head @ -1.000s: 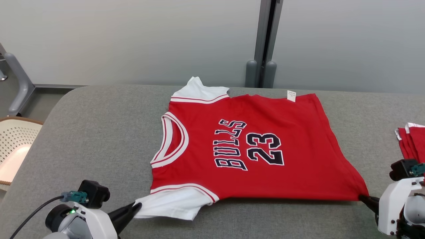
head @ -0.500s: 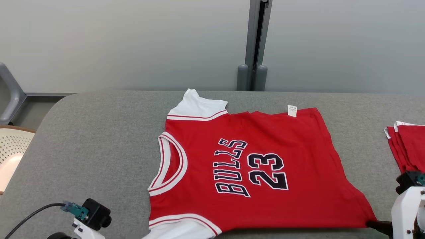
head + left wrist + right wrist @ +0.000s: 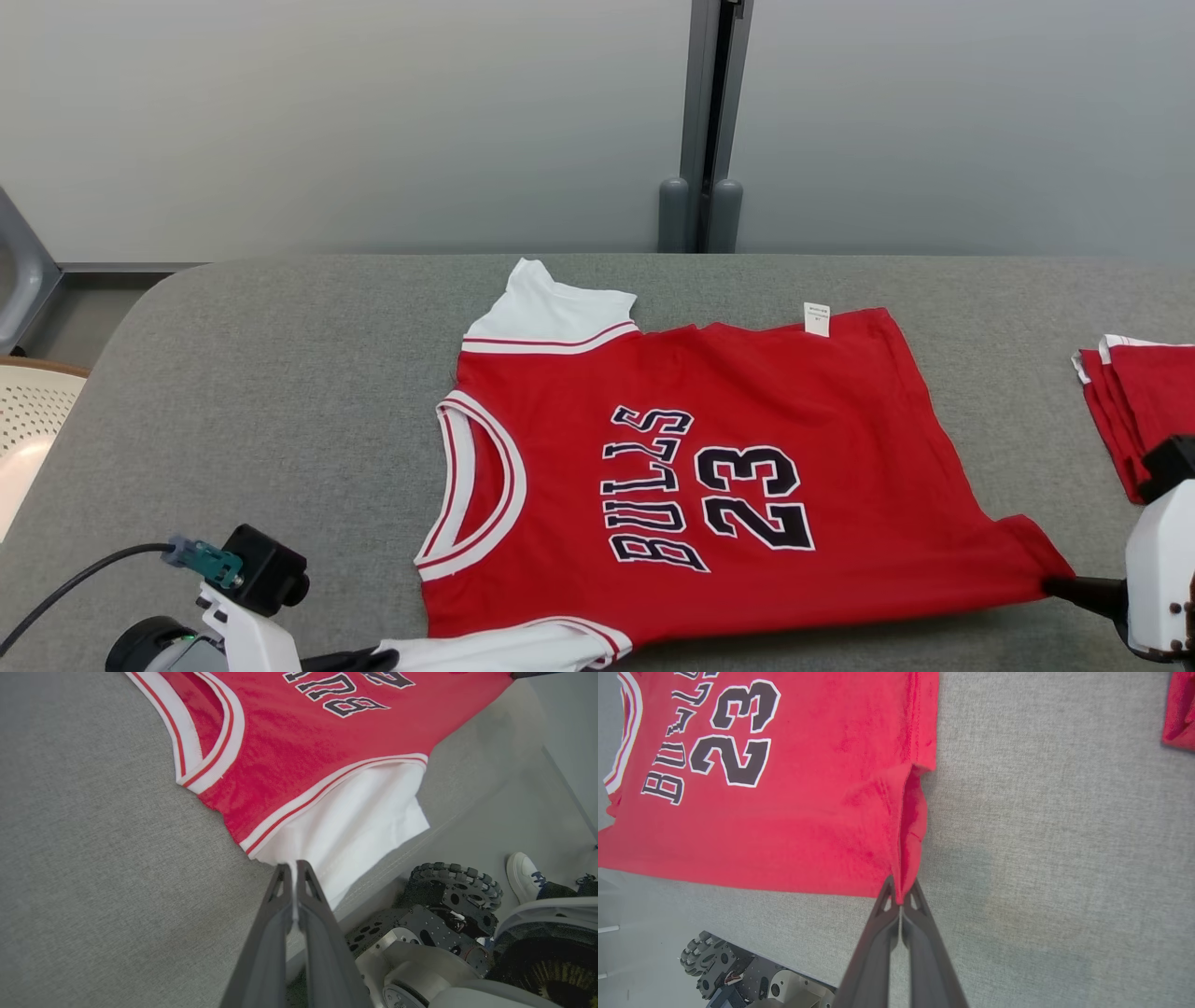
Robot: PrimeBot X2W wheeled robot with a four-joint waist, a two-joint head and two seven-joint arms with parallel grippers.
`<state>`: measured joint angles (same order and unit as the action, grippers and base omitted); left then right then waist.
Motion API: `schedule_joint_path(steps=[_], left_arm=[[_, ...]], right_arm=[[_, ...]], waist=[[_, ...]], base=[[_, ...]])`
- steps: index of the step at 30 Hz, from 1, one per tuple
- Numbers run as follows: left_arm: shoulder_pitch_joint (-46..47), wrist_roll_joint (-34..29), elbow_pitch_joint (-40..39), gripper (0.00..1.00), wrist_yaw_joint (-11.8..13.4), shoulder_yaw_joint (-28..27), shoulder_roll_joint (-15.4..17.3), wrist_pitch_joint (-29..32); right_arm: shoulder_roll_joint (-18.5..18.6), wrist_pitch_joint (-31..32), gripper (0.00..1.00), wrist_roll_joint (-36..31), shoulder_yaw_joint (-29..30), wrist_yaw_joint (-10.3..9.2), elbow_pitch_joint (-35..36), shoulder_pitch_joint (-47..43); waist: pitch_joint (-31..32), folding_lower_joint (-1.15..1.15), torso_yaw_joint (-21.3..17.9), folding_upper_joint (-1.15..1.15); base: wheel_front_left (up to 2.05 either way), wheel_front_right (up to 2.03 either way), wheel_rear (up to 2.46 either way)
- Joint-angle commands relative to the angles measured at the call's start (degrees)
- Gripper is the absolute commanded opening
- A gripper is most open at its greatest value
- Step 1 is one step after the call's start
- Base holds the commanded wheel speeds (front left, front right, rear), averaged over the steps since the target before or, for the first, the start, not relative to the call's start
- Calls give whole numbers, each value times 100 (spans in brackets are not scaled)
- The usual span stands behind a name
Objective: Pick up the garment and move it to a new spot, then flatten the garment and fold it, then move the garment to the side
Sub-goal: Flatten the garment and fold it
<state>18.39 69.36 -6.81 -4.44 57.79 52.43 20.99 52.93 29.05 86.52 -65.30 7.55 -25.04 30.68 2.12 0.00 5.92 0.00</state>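
The garment [image 3: 709, 467] is a red jersey with white sleeves and black "BULLS 23" lettering, spread face up on the grey table [image 3: 280, 373], neck to the left. My left gripper [image 3: 383, 659] is shut on the near white sleeve [image 3: 355, 821], pinching its edge at the table's front. In the left wrist view the left gripper [image 3: 293, 870] has its fingertips closed on that sleeve. My right gripper [image 3: 1053, 586] is shut on the near hem corner, seen as red cloth [image 3: 906, 849] pulled into the right gripper [image 3: 901, 896].
A stack of folded red garments [image 3: 1134, 411] lies at the table's right edge. A pale perforated basket [image 3: 28, 420] stands off the left side. The robot's wheeled base [image 3: 448, 914] and a person's white shoe [image 3: 523, 875] are below the front edge.
The jersey has been drawn toward the table's front. Both grippers stay shut on the garment, and the near edge has risen slightly, with the right hem corner now drawn out to a point.
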Motion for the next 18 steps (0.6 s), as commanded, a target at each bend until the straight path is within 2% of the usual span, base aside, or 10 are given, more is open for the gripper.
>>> schedule_joint_path(steps=[1, 8, 18], left_arm=[[104, -73, 42, 0, 32, -56, -6, -57], [332, -221, 125, 0, -19, -157, -105, -191], [882, -473, 625, 0, -157, -309, -578, -514]], right_arm=[[-35, -15, 0, -53, 41, -11, -26, 89], [-165, -106, 0, -278, 151, -11, -137, 356], [-498, -288, 0, -665, 381, -10, -549, 751]], waist=[[-8, 0, -7, 0], [-85, 0, -23, 0], [-489, 0, -35, 0]], base=[[0, 0, 0], [0, 0, 0], [0, 0, 0]])
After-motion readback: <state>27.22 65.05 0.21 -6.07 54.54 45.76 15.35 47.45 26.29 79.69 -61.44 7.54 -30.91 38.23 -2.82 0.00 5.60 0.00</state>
